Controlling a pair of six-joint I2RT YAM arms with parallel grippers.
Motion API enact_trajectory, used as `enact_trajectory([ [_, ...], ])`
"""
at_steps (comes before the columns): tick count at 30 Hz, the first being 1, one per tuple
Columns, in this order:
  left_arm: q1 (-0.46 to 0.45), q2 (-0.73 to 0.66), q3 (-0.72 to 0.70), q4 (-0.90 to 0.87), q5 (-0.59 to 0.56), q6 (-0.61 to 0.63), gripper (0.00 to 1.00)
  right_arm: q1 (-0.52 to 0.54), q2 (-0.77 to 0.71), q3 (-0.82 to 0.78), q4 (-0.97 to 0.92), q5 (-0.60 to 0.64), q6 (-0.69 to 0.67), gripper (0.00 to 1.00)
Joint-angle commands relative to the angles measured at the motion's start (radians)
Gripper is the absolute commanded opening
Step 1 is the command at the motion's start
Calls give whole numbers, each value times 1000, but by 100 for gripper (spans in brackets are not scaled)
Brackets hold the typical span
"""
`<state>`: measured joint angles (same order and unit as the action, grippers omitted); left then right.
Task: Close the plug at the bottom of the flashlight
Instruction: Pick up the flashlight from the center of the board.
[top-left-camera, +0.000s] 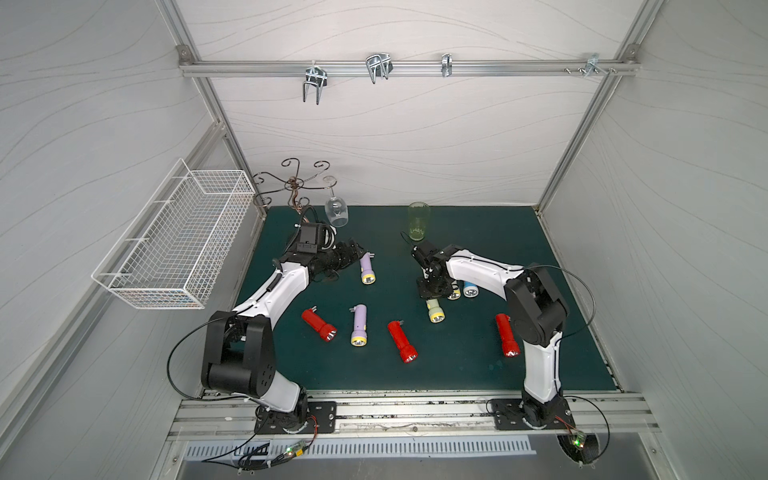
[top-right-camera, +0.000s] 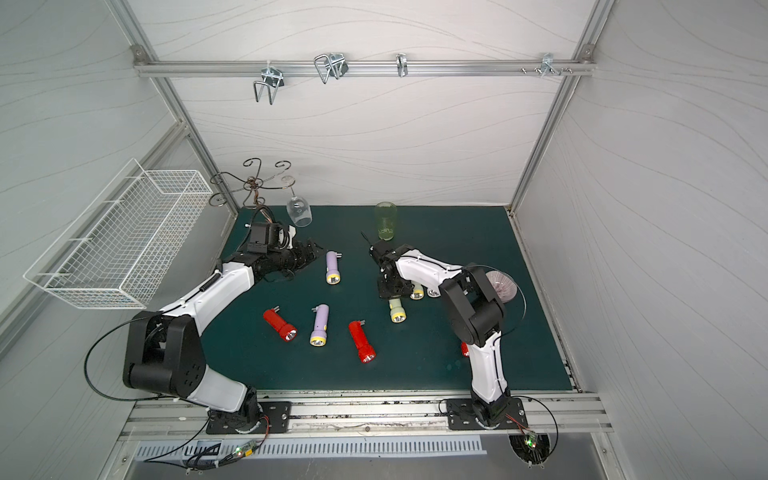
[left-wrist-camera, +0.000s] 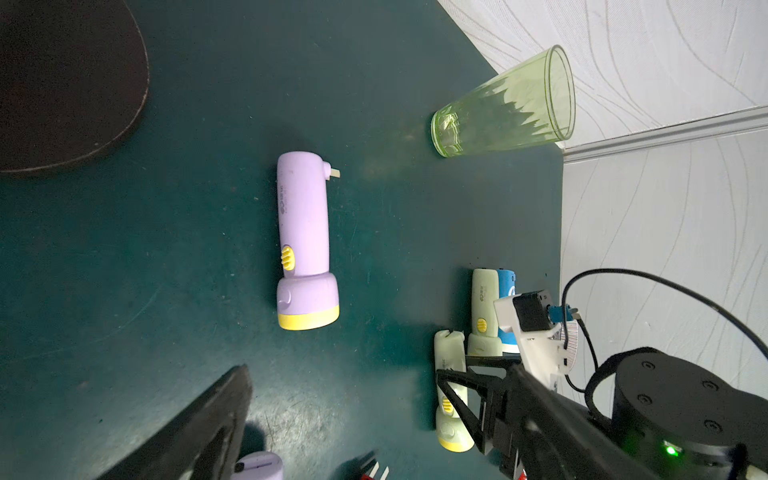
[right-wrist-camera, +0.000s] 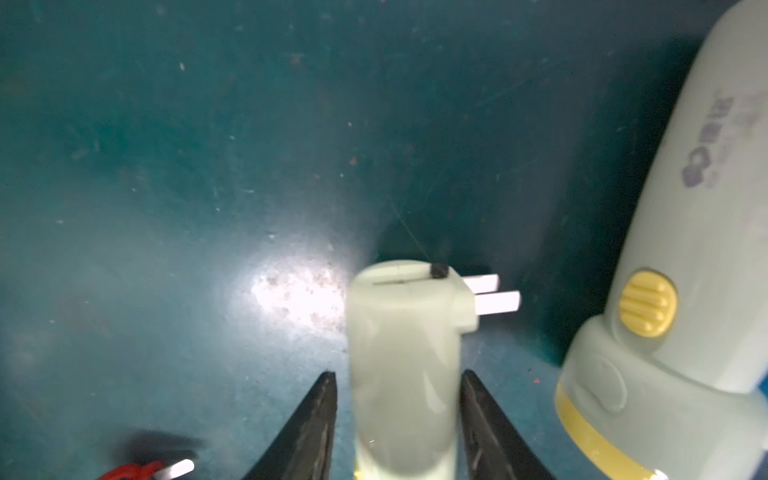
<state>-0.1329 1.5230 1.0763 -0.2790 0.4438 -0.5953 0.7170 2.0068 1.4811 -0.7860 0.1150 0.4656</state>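
Straddling the pale green flashlight (right-wrist-camera: 399, 353) lying on the mat (right-wrist-camera: 166, 166) — its plug prongs (right-wrist-camera: 494, 295) sticking out sideways — the right gripper (right-wrist-camera: 397, 374) stands slightly parted (a sliver of gap shows), while the left gripper (top-left-camera: 356, 250) gapes wide.

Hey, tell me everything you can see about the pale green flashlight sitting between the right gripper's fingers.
It is a pale green flashlight, smooth plastic by its look, lying flat on the dark green mat. Its head carries a yellow ring. At the tail, two flat pale prongs stick out sideways: the plug is unfolded. The right gripper straddles the barrel, with a sliver of gap on one side.
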Motion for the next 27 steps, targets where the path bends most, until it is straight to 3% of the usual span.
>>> enact_trajectory([
  [1,-2,-17,5,31,2,4,97,17,37,35,-68,30,21,51],
  [14,-3,-39,1,35,-2,5,97,34,108,75,-94,73,30,46],
  [19,-2,-38,-3,41,-1,2,98,36,99,74,-90,81,28,34],
  [27,-3,-43,-5,49,11,-12,97,38,-43,50,-17,71,-50,15],
])
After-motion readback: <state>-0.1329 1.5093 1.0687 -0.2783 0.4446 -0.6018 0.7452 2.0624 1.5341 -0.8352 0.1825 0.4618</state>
